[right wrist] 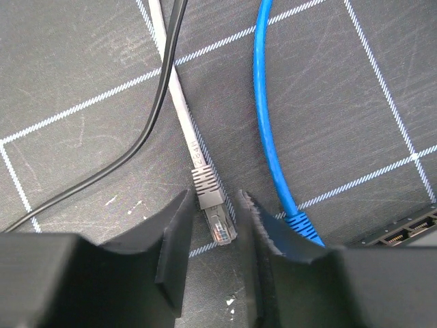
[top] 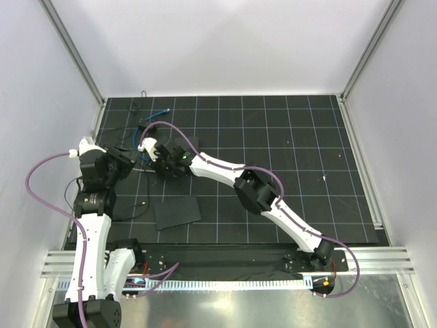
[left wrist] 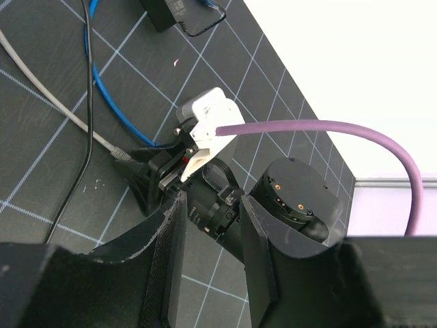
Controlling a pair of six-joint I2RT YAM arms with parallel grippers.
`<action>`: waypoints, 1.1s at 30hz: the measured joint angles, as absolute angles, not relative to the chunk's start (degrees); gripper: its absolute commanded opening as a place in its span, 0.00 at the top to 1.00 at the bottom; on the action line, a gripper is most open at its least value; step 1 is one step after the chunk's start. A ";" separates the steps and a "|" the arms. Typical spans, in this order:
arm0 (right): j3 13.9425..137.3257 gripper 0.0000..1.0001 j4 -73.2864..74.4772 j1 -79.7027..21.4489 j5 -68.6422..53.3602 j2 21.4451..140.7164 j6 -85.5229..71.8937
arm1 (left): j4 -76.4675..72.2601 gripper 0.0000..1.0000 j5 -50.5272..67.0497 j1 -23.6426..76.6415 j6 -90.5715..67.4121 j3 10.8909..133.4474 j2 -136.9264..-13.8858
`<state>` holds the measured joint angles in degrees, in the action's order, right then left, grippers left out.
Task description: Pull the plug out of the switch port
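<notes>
On the gridded mat (right wrist: 82,55), the black switch (right wrist: 403,232) takes the blue cable (right wrist: 263,102), its plug hidden; approach step, I judge; the right gripper (right wrist: 213,198), jaws apart, straddles the grey cable's connector (right wrist: 218,229); the left gripper (left wrist: 212,201) gapes empty; next, shift onto the blue boot (right wrist: 300,224).

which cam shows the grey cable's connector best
The right wrist view: the grey cable's connector lies close up between the jaws of the right gripper, with its boot and clear tip sharp. The left wrist view shows it small and far off. In the top view it cannot be made out.
</notes>
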<state>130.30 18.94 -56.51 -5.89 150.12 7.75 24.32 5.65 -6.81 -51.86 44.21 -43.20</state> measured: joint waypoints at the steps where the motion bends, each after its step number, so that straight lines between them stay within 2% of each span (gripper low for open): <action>1: 130.58 0.72 19.25 -56.51 -5.87 150.19 7.95 | 24.32 0.59 5.65 -6.81 -51.83 44.21 -43.20; 3: 131.09 0.77 19.88 -56.51 -5.89 150.39 8.32 | 24.34 0.59 5.65 -6.81 -51.83 44.21 -43.20; 4: 131.17 0.86 20.08 -56.51 -5.89 150.39 8.60 | 24.36 0.59 5.65 -6.81 -51.81 44.21 -43.20; 9: 130.37 0.97 19.59 -56.51 -5.89 149.97 9.19 | 24.71 0.59 5.65 -6.81 -51.79 44.21 -43.20; 13: 123.04 0.99 17.82 -56.51 -5.21 145.58 9.87 | 24.86 0.59 5.63 -6.81 -51.81 44.21 -42.94; 20: 105.25 0.99 16.75 -55.57 -7.07 130.58 10.13 | 26.30 0.58 6.09 -6.81 -51.88 44.51 -42.39; 25: 99.22 0.99 13.26 -53.36 -10.44 120.01 6.63 | 29.02 0.57 6.04 -6.81 -51.83 45.78 -40.73; 33: 92.62 0.99 12.10 -50.59 -8.27 105.32 0.67 | 31.35 0.57 5.98 -6.81 -51.81 47.20 -38.61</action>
<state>92.62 12.10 -50.59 -8.27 105.32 0.67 31.35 5.98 -6.81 -51.81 47.20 -38.61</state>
